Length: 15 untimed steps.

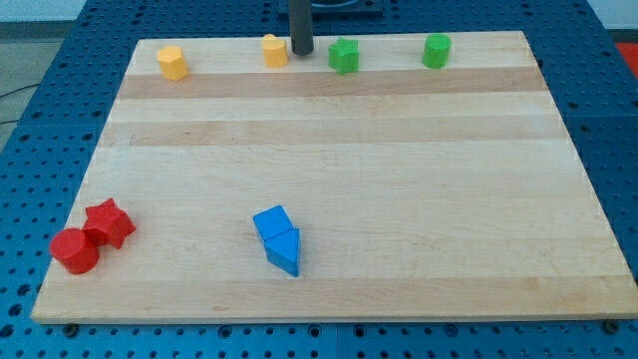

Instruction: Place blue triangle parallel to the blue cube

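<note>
At the view's bottom, the blue triangle (284,251) touches the blue cube (273,223) just above it on the tabletop (399,199). Far up, my tip (301,52) rests beside a yellow block (274,50); no hand exists to open or close

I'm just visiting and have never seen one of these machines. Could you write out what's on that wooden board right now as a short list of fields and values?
Board: wooden board on a blue perforated table
My tip: at the view's top edge, just right of a yellow block
Other yellow block: top left
Green blocks: a star-like green block right of my tip; a second green block further right
Blue cube: near the view's bottom
Blue triangle: touching the cube, just below it
Red blocks: a round red block and a star-like red block, bottom left, touching
</note>
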{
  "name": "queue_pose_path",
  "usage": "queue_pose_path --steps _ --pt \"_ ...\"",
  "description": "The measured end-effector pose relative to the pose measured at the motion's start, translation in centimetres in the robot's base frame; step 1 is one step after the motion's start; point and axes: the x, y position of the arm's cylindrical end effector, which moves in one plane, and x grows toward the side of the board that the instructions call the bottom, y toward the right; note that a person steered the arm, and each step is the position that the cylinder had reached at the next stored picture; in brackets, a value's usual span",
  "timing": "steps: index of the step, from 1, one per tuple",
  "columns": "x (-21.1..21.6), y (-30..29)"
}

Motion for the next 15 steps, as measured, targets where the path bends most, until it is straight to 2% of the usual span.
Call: queue_pose_path --steps 1,3,4,6,7,8,9,11,13,15 --pt "-0.2 -1.0" --pt "2.5 -4.6" --pt "10.4 -1.9" --pt "27.2 -13.9" --pt "35.6 -10.4" --pt "38.7 -3.7" --pt "35.6 -3.3" --pt "36.4 6.2" --pt "33.8 3.5" --pt "30.6 6.1"
